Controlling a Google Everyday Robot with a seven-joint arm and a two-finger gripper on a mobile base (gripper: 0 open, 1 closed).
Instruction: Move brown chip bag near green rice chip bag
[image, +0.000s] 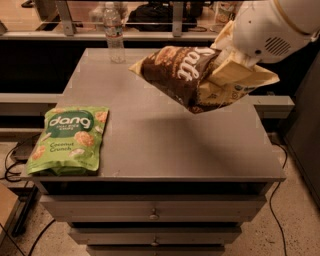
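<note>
**Inspector:** Position of the hand?

**Assistant:** The hand (229, 74) is in the air above the bench (165, 145), toward 2 o'clock from the centre of the bench top. It sits at the end of the white arm (272, 27), which enters from the upper right corner.

**Inspector:** Its state?

**Assistant:** Closed on the pale yellow end of the brown chip bag (177, 75). The pale fingers blend with that end of the bag, so the exact line of grip is hard to trace. The bag hangs from that point and from nothing else, so I record it as clamped.

**Inspector:** Attitude of the bag?

**Assistant:** It is clear of the bench and touches no surface. It is tilted, with the gripped end toward 3 o'clock and the free end reaching toward 9 o'clock. White "Salt" lettering faces the camera. A soft shadow lies on the bench beneath it.

**Inspector:** The green rice chip bag?

**Assistant:** The green rice chip bag (70, 140) lies flat and face up at 8 o'clock, on the near left corner of the bench, with "dang" legible. It is well apart from the brown chip bag, with bare bench top between them.

**Inspector:** Other items?

**Assistant:** A water bottle (114, 31) stands upright at 11 o'clock, near the far edge. There are drawers (150, 215) below the bench top and cables (10, 165) on the floor to the left.
</note>
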